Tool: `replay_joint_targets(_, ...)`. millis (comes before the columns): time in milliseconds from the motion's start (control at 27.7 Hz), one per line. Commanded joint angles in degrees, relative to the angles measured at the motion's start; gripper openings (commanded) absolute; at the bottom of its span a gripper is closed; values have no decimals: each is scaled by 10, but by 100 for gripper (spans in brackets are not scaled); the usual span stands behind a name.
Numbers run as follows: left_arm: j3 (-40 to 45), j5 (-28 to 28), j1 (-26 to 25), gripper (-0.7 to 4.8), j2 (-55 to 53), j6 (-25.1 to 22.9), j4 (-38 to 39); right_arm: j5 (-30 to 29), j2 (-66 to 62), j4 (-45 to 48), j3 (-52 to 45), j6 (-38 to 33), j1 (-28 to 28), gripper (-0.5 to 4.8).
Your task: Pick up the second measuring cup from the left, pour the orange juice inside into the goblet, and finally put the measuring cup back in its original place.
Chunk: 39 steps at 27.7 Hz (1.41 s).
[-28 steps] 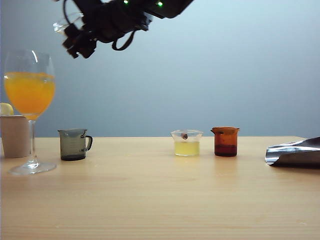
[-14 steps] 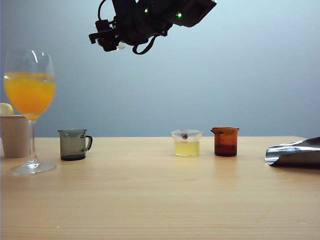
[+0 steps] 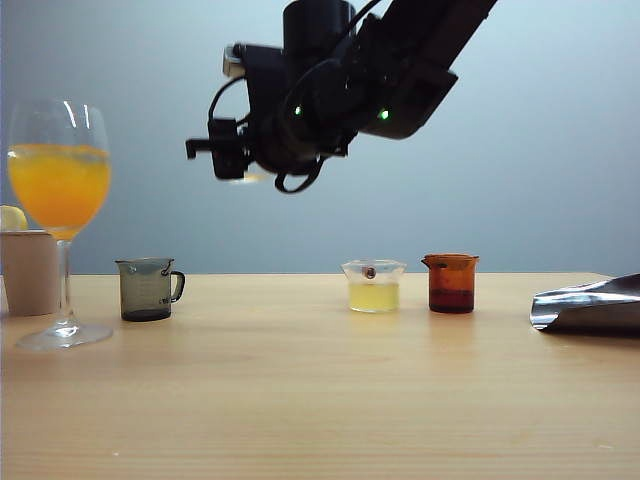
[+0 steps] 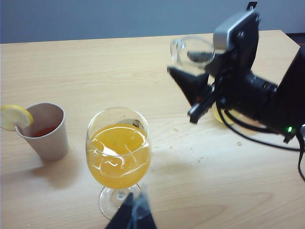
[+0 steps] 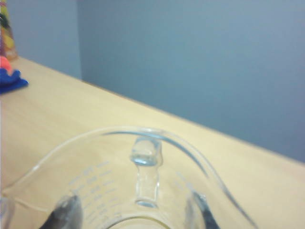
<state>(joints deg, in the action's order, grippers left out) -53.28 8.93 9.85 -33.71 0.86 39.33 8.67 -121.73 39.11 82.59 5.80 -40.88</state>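
Note:
My right gripper (image 3: 240, 165) hangs in mid-air, shut on the second measuring cup (image 3: 251, 176), a small clear cup that looks empty. The right wrist view shows its clear wall (image 5: 119, 191) up close between my two dark fingers (image 5: 64, 214). In the left wrist view the cup (image 4: 193, 51) is held high beyond the goblet. The goblet (image 3: 60, 190) (image 4: 119, 152) stands at the far left, its bowl about two thirds full of orange juice (image 3: 60, 185). Below the held cup is a bare patch of wood tabletop (image 3: 262, 300). My left gripper (image 4: 134, 214) shows only as a dark shut tip by the goblet's foot.
A smoky grey handled cup (image 3: 148, 289) stands right of the goblet. Further right stand a clear cup of pale yellow liquid (image 3: 373, 286) and an orange cup of dark red-brown liquid (image 3: 451, 283). A paper cup (image 3: 30, 270) with a lemon slice is at far left, a silver pouch (image 3: 590, 305) at far right.
My right arm has carried the cup rightward and down, away from above the goblet, and the wrist has rolled back. The other cups and the goblet have not moved.

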Motion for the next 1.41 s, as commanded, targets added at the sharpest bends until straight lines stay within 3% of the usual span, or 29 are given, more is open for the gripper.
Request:
replay_joint_targets(36,-3,3,0,-5,1,-4,-4,9,2,19,-11,-13,-8,-6)
replay_joint_targets(398,-3,3,0,-5,1,-4,-4,47,-19,49,-56,-43,-21,-6)
replay_joint_targets(1410,-3,3,0,-5,1,-4,-4,64,-111,63,-52,-103,-21,-6)
